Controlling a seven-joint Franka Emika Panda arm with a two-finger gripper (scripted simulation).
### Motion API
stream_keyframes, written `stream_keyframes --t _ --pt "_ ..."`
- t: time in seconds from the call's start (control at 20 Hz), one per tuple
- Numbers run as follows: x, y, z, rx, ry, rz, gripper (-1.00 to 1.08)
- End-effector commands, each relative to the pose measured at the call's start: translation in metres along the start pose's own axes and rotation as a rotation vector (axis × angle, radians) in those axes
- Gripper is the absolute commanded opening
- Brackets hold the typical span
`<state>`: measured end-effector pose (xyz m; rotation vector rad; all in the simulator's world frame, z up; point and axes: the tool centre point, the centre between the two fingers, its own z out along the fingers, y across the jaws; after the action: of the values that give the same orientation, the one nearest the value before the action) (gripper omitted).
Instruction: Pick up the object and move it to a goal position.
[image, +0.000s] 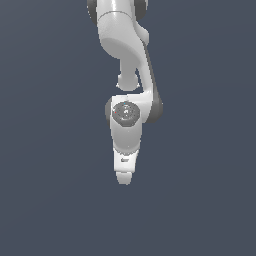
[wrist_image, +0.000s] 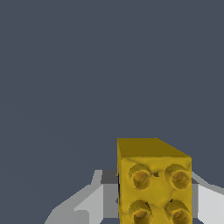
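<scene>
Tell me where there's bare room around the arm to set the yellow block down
In the exterior view the grey surface is bare on both sides of the arm and below the gripper. The only crowded spot is at the gripper itself, where the wrist view shows the yellow studded block between the fingers.

White Panda arm (image: 125, 45) comes in from 12 o'clock, hangs straight down mid-frame. Round grey wrist joint (image: 126, 113) faces camera. Gripper (image: 123, 179) at bottom end, pointing toward 6 o'clock, seen edge-on so can't tell finger spacing or whether it's carrying anything. Plain dark slate-blue background (image: 45, 150) all round.
</scene>
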<state>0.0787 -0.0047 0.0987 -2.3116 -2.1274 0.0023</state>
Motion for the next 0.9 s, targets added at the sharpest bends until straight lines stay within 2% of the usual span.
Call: stream_keyframes --t 0.0,0.45,0.85 --pt "0.022 0.000 -0.022 -0.001 0.000 0.000 -1.00" --pt "0.088 0.002 -0.089 -0.001 0.001 0.000 -1.00" --pt "0.107 0.005 -0.109 -0.001 0.001 0.000 -1.00"
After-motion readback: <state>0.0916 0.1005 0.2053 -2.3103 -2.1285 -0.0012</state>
